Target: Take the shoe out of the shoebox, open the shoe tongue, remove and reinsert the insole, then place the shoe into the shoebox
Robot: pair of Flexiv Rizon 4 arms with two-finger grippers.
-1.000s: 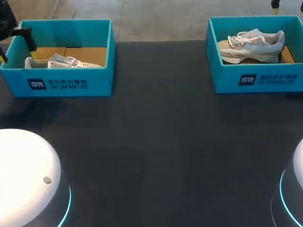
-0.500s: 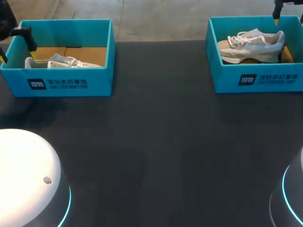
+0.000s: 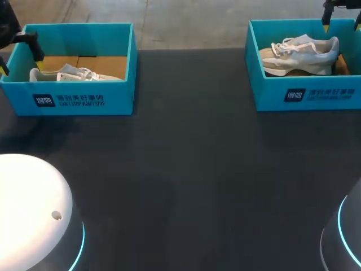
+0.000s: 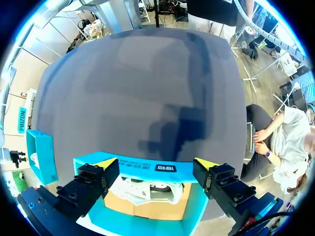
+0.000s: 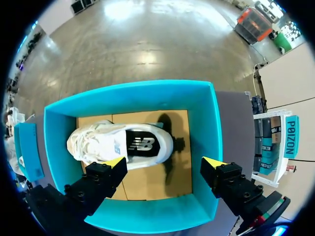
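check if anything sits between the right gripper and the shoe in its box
Nothing visible does. The right gripper hangs open above the open-topped teal cardboard shoebox, and the white-and-grey sneaker lies uncovered inside, ahead of it.

In the head view, the front wall of the left shoebox (image 3: 73, 99) hides the lower part of the white shoe (image 3: 76, 73) inside. The left claw (image 3: 21, 66) is cut off at the side edge, so only part of its fingers shows. The right claw (image 3: 342, 25) shows only its fingertips at the upper edge, over the right shoebox (image 3: 304, 96). In the left wrist view, the box wall covers part of the shoe, and toe cannot be told from heel.
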